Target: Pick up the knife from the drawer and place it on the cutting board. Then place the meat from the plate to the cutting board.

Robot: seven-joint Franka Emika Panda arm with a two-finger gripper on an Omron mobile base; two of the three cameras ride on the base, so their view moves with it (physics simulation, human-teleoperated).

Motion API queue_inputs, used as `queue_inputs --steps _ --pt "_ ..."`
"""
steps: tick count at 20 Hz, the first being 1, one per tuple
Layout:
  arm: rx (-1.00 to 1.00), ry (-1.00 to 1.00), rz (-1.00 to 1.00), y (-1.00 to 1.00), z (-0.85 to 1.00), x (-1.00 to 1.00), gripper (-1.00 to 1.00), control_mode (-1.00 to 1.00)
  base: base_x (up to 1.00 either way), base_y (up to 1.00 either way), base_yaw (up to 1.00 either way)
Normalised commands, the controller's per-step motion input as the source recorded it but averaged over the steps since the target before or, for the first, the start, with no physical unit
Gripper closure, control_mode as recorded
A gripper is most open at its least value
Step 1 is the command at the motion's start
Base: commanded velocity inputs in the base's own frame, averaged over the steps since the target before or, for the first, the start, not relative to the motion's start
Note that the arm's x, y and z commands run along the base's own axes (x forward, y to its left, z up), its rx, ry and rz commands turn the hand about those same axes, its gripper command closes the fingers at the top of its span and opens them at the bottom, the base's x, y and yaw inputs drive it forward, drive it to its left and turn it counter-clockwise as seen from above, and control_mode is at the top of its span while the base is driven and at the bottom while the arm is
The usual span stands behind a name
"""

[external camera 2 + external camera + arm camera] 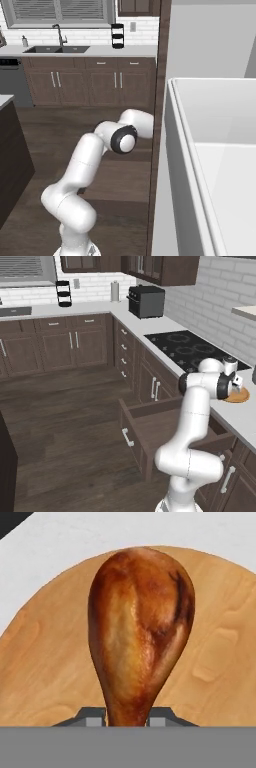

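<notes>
Meat (140, 627) lies on plate (220, 647), long axis running straight away from jaws, thin end betw. fingertips (92, 718). Jaws look clamped on that end; next prob. lift off plate.

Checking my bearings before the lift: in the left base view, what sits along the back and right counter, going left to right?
Black tiered rack → paper towel roll → black toaster oven → cooktop → plate, beside the arm's wrist.
</notes>
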Motion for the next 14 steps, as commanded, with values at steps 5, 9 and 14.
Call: queue_inputs --steps 5,9,14 --pt "0.0 -0.03 -0.05 0.18 0.58 -0.74 1.0 -1.0 0.0 0.0 0.0" --pt "-0.01 -0.01 0.0 0.47 1.0 -0.63 1.0 -1.0 0.0 0.0 0.0" --pt "-0.01 0.0 0.0 0.47 0.92 -0.93 1.0 -1.0 0.0 0.0 0.0"
